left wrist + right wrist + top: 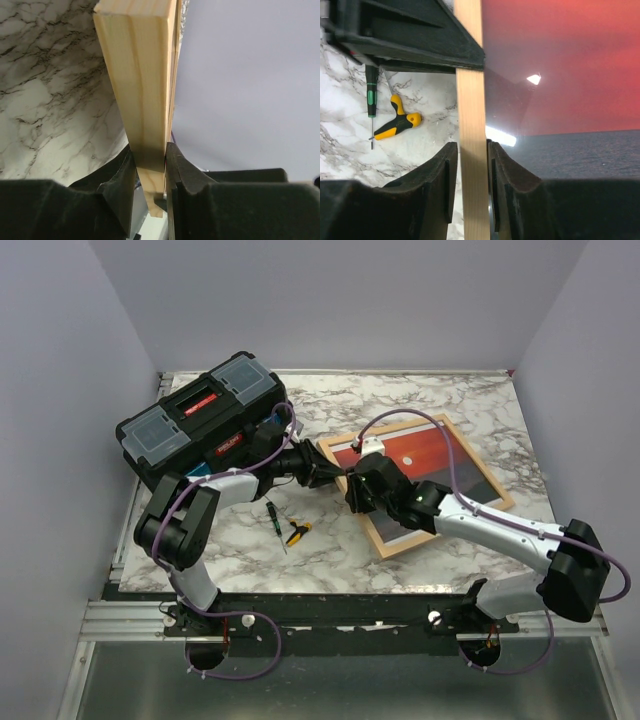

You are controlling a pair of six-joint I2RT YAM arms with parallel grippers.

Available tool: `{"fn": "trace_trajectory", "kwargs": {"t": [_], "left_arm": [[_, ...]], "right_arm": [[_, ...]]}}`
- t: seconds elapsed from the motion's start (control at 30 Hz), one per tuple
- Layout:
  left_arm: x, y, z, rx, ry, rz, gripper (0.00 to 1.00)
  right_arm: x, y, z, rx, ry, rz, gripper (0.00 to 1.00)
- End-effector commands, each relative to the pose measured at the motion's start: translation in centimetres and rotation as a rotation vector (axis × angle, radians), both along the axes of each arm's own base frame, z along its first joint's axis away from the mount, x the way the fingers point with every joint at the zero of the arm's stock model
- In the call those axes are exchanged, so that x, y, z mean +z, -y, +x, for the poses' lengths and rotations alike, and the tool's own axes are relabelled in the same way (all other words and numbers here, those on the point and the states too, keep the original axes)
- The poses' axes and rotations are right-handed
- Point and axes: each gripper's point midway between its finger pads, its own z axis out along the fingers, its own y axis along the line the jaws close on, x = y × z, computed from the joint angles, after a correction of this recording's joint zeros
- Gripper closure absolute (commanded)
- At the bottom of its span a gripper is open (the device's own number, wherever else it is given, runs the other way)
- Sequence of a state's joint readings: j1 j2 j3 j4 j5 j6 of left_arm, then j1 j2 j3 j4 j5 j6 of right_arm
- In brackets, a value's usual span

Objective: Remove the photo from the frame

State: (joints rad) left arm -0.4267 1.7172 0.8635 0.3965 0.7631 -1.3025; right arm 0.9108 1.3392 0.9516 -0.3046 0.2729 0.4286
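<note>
A white marble-patterned table (240, 555) fills the top view. Right of centre on it, turned on a diagonal, sits the thin light-wood rectangular picture frame (478, 460) (145, 90) (470, 125). The red-orange sunset photo (430, 455) (560, 60) is inside it behind a glossy pane that throws back bright glints. Its sky fades from red to orange, with a small pale sun near the middle and dark water along the bottom. A black plastic toolbox with red latches (205, 415) stands at upper left. The left gripper (325, 475) (150, 155) pinches the frame's wooden rail at its left corner, black fingers pressed to both faces. The right gripper (358, 495) (471, 150) is opening around the same rail. At lower centre-left lie a green-handled screwdriver (273, 518) (371, 95) and, just beside it, a yellow-and-black hand tool (298, 532) (397, 122).
</note>
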Motion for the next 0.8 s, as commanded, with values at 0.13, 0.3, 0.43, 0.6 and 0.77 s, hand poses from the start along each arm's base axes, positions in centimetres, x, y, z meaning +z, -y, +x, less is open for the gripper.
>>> {"fn": "trace_trajectory", "kwargs": {"t": [0.13, 0.3, 0.43, 0.6, 0.77], "left_arm": [[1.3, 0.0, -0.2, -0.016, 0.015, 0.043, 1.0], [1.5, -0.3, -0.3, -0.015, -0.018, 0.09, 1.0], [1.7, -0.5, -0.4, -0.017, -0.031, 0.109, 1.0], [1.9, -0.6, -0.5, -0.02, -0.053, 0.138, 1.0], [1.9, -0.8, -0.7, -0.019, -0.067, 0.157, 1.0]], "right_arm": [[3.7, 1.9, -0.4, -0.155, 0.14, -0.309, 0.31], [4.4, 1.9, -1.6, -0.182, 0.241, -0.55, 0.27], [4.1, 2.1, -1.7, -0.225, 0.31, -0.709, 0.27], [3.0, 1.7, -1.1, -0.231, 0.352, -0.837, 0.28], [2.3, 1.8, -0.4, -0.251, 0.404, -0.929, 0.31]]}}
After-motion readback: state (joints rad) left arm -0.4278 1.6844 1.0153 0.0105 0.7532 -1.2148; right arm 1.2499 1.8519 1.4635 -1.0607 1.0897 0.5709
